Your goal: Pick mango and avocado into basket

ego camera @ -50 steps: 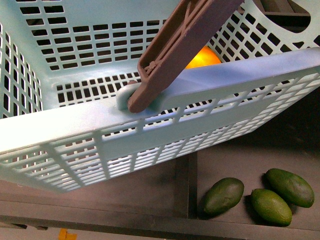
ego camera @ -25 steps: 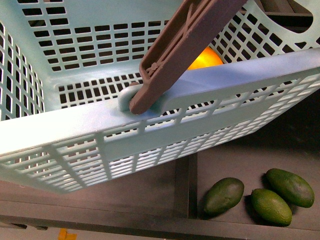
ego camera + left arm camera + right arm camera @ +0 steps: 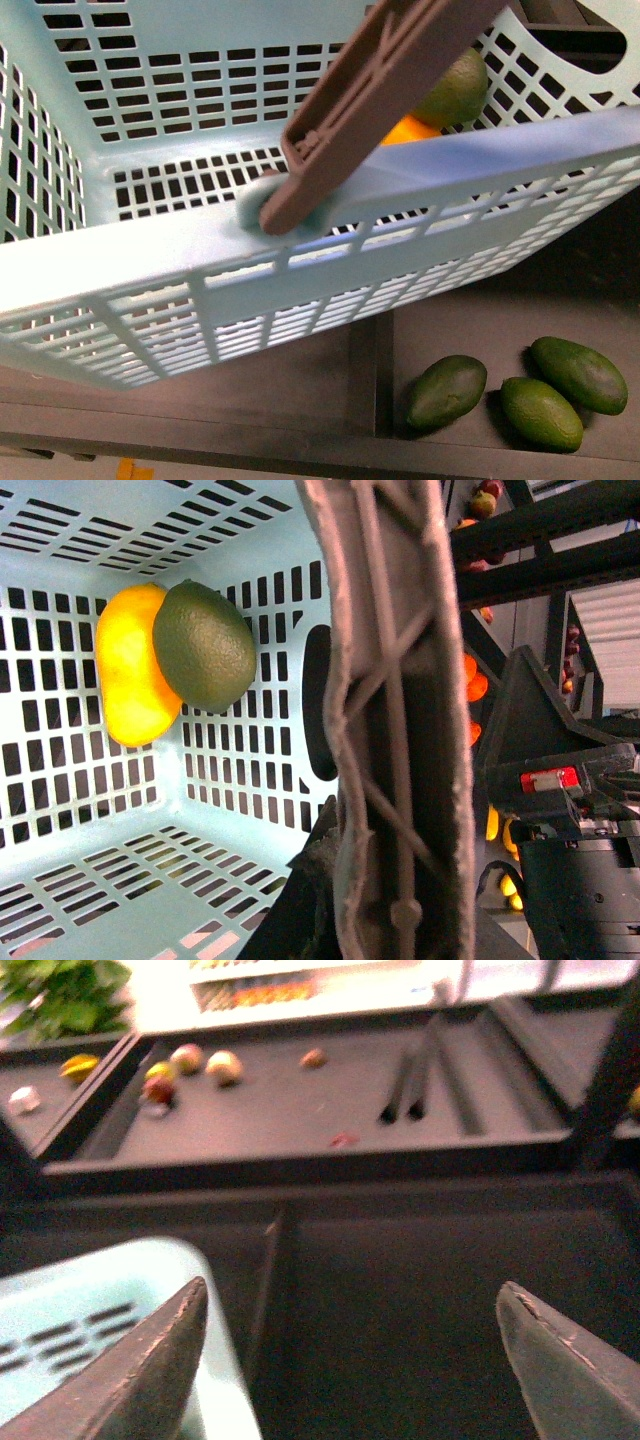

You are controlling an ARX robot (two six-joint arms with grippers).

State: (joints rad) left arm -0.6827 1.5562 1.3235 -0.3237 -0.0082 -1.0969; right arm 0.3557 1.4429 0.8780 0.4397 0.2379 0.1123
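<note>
The light turquoise basket (image 3: 120, 270) hangs tilted and fills most of the front view, its brown swing handle (image 3: 370, 100) crossing it. Inside lie the yellow-orange mango (image 3: 130, 670) and a green avocado (image 3: 205, 645), touching, against a slotted wall; in the front view the avocado (image 3: 455, 90) and mango (image 3: 410, 130) peek over the rim. My left gripper (image 3: 400, 920) is shut on the basket's handle (image 3: 400, 730). My right gripper (image 3: 350, 1300) is open and holds nothing, beside the basket's rim (image 3: 100, 1300).
Three more avocados (image 3: 447, 392) (image 3: 541, 413) (image 3: 579, 374) lie on a dark shelf tray (image 3: 300, 370) below the basket. A black divider (image 3: 365, 375) splits that tray. The right wrist view shows another dark tray (image 3: 280, 1110) with small fruits (image 3: 225, 1065).
An avocado has appeared inside the basket beside the mango. The basket has shifted slightly.
</note>
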